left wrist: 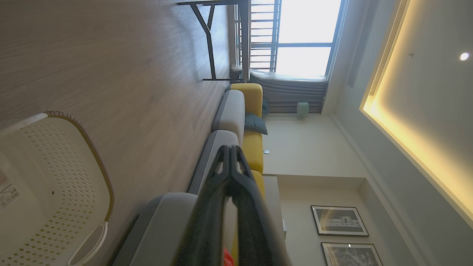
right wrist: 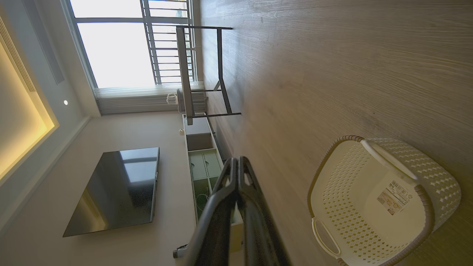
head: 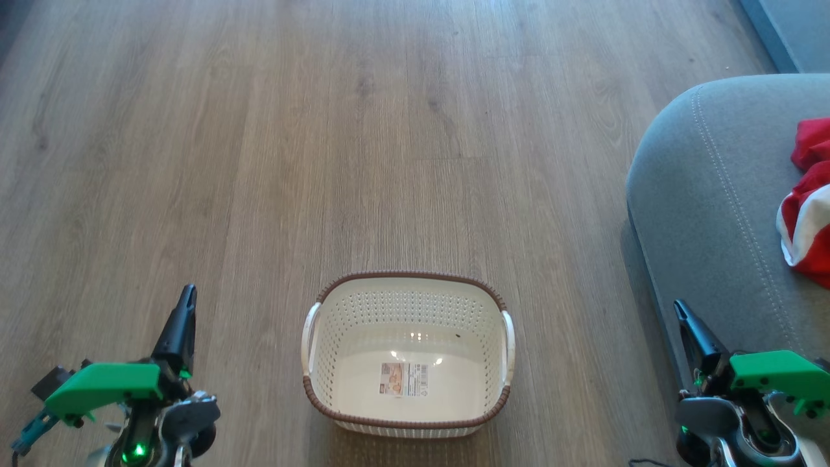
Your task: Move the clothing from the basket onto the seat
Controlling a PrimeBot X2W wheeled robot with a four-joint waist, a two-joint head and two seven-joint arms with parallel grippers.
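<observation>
The cream perforated basket [head: 407,353] with a brown rim stands on the wooden floor, nothing in it but the label sticker on its base. It also appears as the basket [left wrist: 48,192] and the basket [right wrist: 373,199] in the wrist views. Red and white clothing [head: 810,201] lies on the grey seat [head: 707,207] at the right edge. My left gripper [head: 187,299] hangs shut at the lower left, holding nothing. My right gripper [head: 681,311] is shut at the lower right beside the seat's front edge. The shut left gripper [left wrist: 231,149] and right gripper [right wrist: 236,160] pinch nothing.
Wooden floor [head: 324,130] stretches ahead and to the left of the basket. The left wrist view looks along a grey and yellow sofa [left wrist: 244,122] toward a window; a dark-legged table [right wrist: 201,74], a TV [right wrist: 118,188] and a low cabinet [right wrist: 201,166] appear in the right wrist view.
</observation>
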